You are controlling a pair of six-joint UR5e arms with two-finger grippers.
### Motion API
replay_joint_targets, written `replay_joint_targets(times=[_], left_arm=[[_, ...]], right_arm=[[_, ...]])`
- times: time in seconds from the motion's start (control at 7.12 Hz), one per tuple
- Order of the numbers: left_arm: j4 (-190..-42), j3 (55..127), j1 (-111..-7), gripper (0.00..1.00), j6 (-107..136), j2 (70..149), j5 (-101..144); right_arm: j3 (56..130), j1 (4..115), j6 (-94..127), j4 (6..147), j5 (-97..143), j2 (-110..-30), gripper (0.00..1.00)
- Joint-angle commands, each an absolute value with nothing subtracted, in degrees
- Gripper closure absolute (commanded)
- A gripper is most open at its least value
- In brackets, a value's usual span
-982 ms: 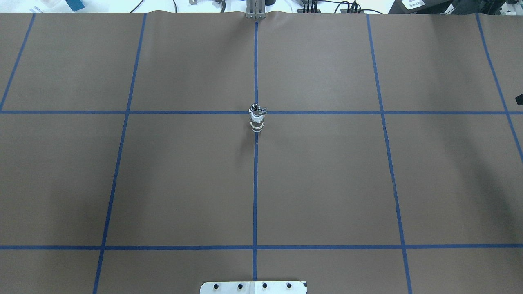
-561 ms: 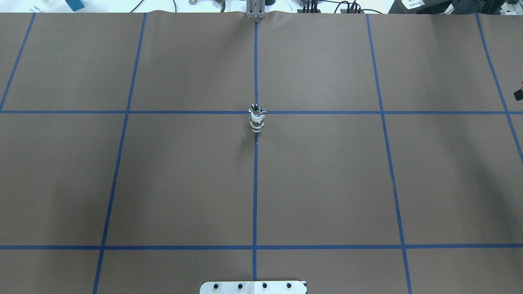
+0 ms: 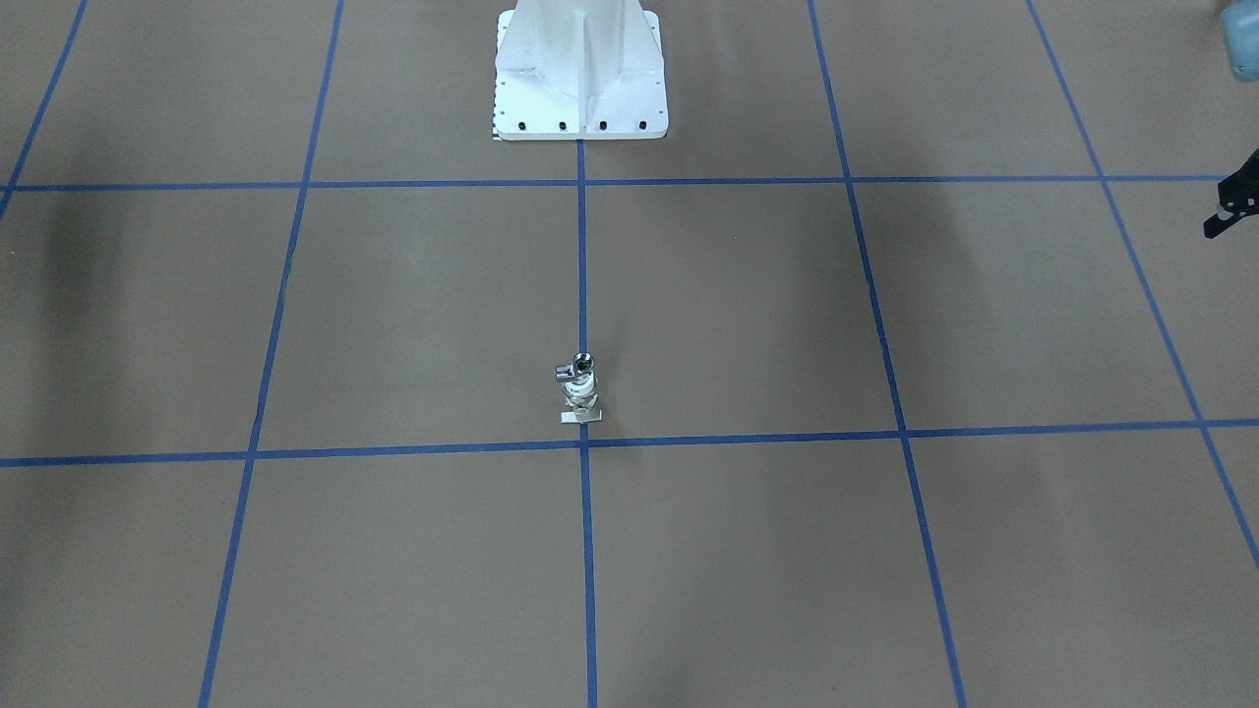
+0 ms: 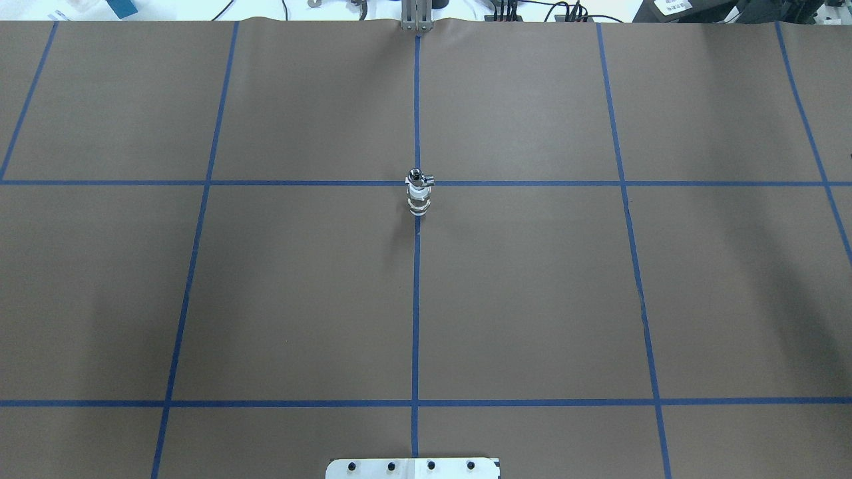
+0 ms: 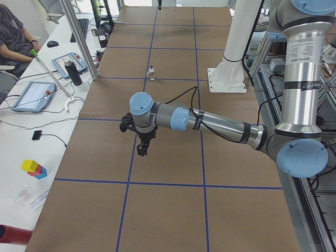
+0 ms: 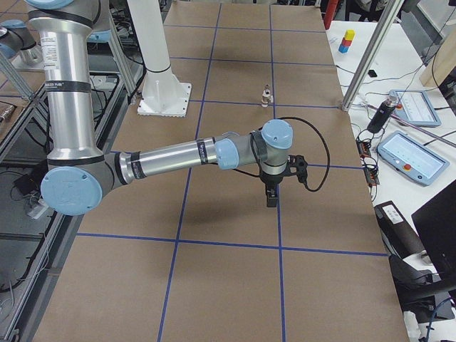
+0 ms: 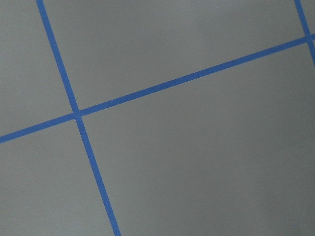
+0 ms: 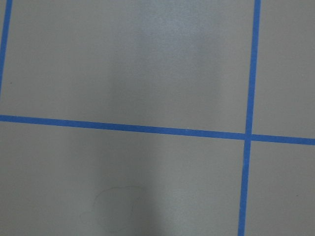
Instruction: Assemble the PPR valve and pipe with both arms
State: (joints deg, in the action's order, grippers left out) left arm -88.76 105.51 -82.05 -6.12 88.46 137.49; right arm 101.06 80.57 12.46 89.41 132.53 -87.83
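Standing upright midway between the desk's left and right edges, the PPR valve carries the pipe on top (side stub toward the robot's right). The left pincer and right pincer hang near opposite desk ends, well apart from it; whether either is wide or narrow cannot be told.

Pipe atop valve, mid-table.

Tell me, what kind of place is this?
Probably a robotics lab: a grey robot arm reaches over a table gridded with blue tape, and control tablets lie on a side desk beside a seated person.
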Motion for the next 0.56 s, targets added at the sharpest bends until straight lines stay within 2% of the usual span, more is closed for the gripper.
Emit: replay_joint_targets(times=[0.0,0.14,0.42], left_arm=[[-90.5,100.2,-82.6,0.0,-6.0,88.9,137.2],[-90.6,97.7,-85.9,0.0,-6.0,89.4,137.2],[-90.6,98.1,-86.4,0.0,-6.0,88.9,137.7]], right_arm=[[101.0,80.6,12.4,89.2,132.4,-88.2,0.0],[100.5,80.6,12.4,89.3,132.4,-88.2,0.0],[100.5,80.6,12.3,89.3,132.5,-88.2,0.0]])
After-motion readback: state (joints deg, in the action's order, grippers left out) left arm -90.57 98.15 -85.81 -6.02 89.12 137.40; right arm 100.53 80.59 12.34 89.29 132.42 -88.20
